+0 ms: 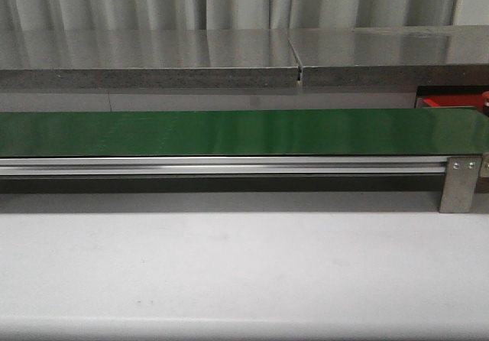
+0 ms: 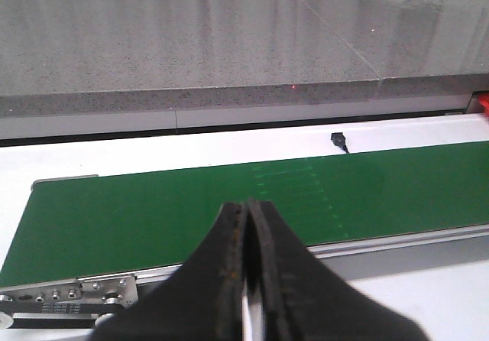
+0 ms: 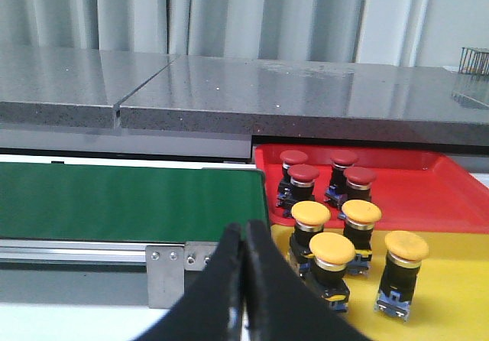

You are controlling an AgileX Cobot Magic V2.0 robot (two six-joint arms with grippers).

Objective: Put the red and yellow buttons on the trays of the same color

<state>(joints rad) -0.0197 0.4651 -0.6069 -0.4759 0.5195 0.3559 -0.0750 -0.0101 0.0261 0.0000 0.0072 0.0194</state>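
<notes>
Front view — conveyor belt [image 1: 229,132]: a green band running the full width of the scene, bare along all its visible length, on an aluminium rail [image 1: 221,167].
Front view — bracket [image 1: 461,183]: metal plate under the belt's right end, standing on the white table [image 1: 229,272].
Front view — grey counter [image 1: 153,58]: behind the belt, with a seam right of centre.
Front view — red tray [image 1: 451,101]: only a sliver shows, behind the belt's right end; no arm is in view here.

Left wrist view — left gripper [image 2: 246,211]: black fingers pressed together, nothing between them, poised over the near edge of the belt [image 2: 229,203].
Left wrist view — belt end: roller housing [image 2: 76,295] beside the gripper; a small black item [image 2: 338,139] lies on the white surface beyond the belt.

Right wrist view — right gripper [image 3: 244,234]: fingers closed tip to tip, empty, in front of the belt's end.
Right wrist view — red buttons [image 3: 304,174]: four, standing upright on the red tray [image 3: 428,196], just past the belt's end.
Right wrist view — yellow buttons [image 3: 331,248]: four, upright on the yellow tray [image 3: 451,295], which lies nearer than the red tray and touches it.
</notes>
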